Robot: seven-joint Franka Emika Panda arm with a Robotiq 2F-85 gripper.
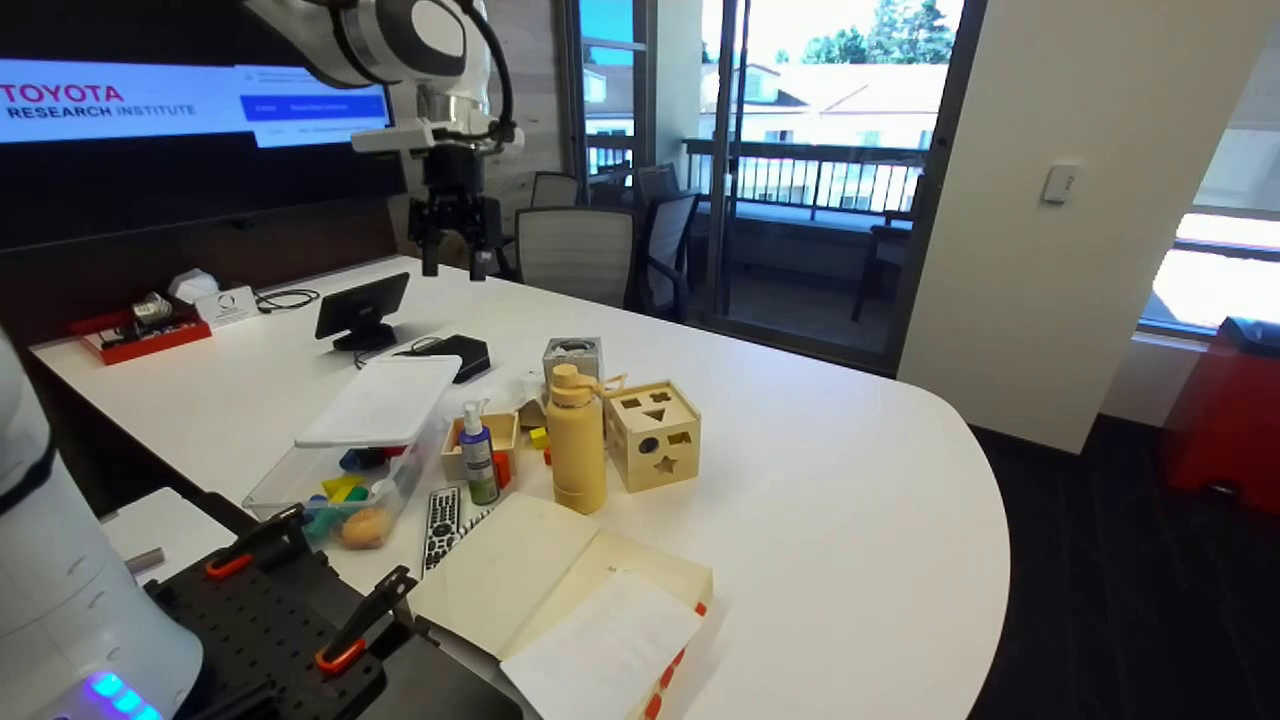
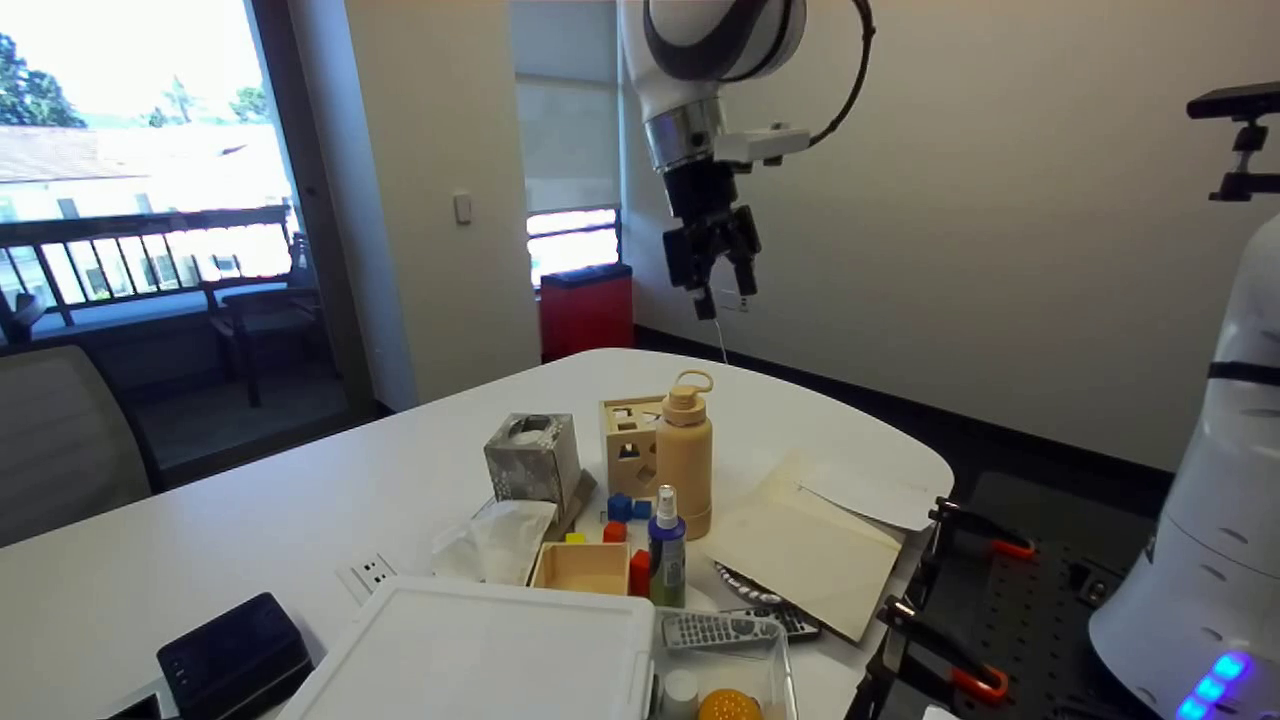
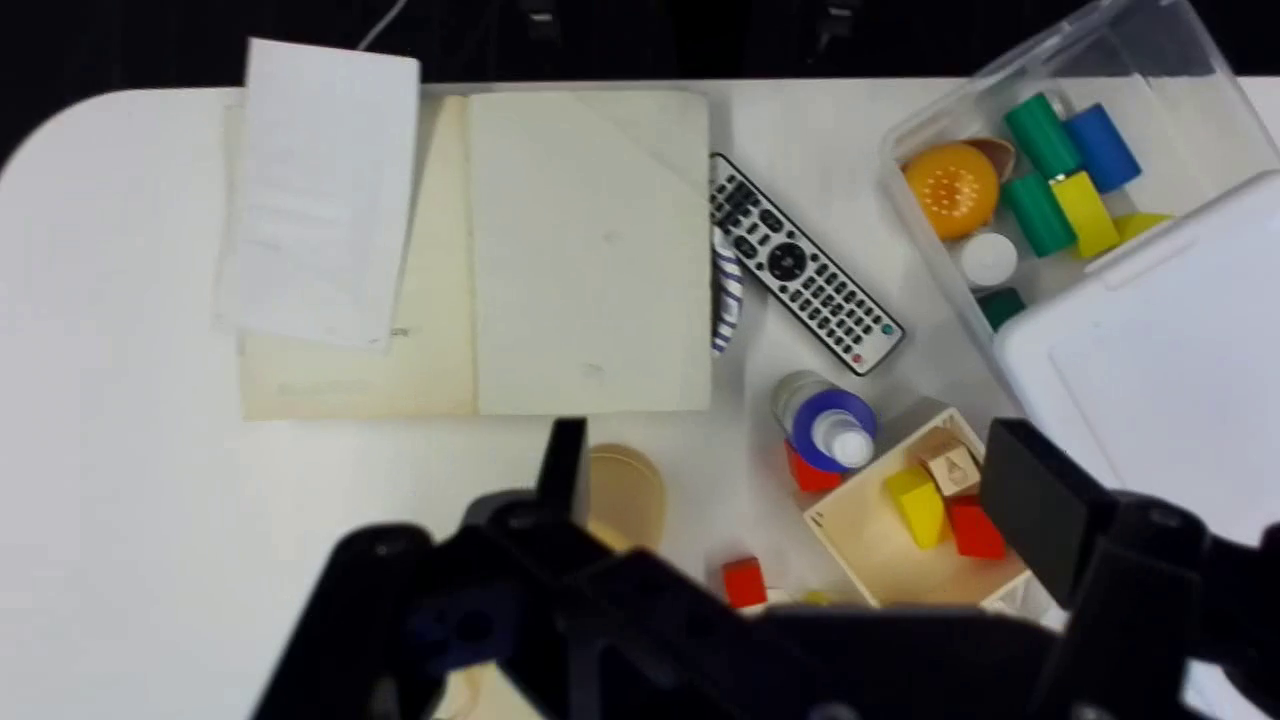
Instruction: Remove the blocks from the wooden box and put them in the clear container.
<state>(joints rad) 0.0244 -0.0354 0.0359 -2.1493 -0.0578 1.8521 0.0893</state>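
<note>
Jaws spread wide and released, the black Robotiq gripper (image 1: 454,267) hangs high above a white table (image 1: 850,500). On it, a wooden shape-sorter cube (image 1: 665,450) stands just beside a yellow water bottle (image 1: 577,450). Nearby, an open wooden box (image 3: 870,540) holds yellow, red and unpainted blocks (image 3: 918,508). The clear plastic container (image 3: 1190,130), partly covered by a white lid (image 3: 1180,350), holds green, blue and yellow pieces (image 3: 1037,213).

A spray bottle (image 2: 685,470) partly hides the wooden box (image 2: 630,474) in an exterior view; a lid (image 3: 1170,360) partly covers the clear container (image 3: 1195,150).
</note>
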